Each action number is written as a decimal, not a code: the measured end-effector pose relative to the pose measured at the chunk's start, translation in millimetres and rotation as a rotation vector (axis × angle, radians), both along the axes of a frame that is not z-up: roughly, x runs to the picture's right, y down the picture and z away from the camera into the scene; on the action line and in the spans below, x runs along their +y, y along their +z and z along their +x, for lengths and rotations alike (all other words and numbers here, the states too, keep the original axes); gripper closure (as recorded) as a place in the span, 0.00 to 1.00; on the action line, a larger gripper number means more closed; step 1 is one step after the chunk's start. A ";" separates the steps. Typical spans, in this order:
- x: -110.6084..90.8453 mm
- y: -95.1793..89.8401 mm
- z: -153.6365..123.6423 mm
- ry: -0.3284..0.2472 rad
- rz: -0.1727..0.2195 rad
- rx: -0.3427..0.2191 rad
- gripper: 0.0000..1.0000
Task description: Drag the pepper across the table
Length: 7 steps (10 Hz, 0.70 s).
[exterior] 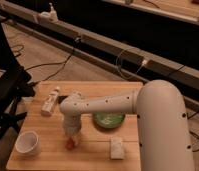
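Note:
The small orange-red pepper (70, 144) lies on the light wood table (53, 155), toward the front left of middle. My gripper (73, 136) points down right over it, at the end of the white arm (113, 102) that reaches in from the right. The gripper's tip touches or nearly touches the pepper and hides part of it.
A white bottle (50, 100) lies at the back left of the table. A white cup (27, 143) stands at the front left. A green bowl (109, 120) sits right of the gripper. A small pale block (116, 147) lies at the front. A black chair (8, 90) stands left of the table.

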State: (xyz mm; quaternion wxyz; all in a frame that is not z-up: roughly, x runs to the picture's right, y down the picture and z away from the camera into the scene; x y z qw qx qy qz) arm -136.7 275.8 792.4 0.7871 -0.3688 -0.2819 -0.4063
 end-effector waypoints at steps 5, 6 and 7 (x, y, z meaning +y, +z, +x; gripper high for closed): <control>15.5 -9.6 53.9 0.082 -0.027 0.140 1.00; 19.4 -9.3 66.5 0.124 -0.030 0.162 1.00; 22.1 -9.2 77.1 0.163 -0.033 0.180 1.00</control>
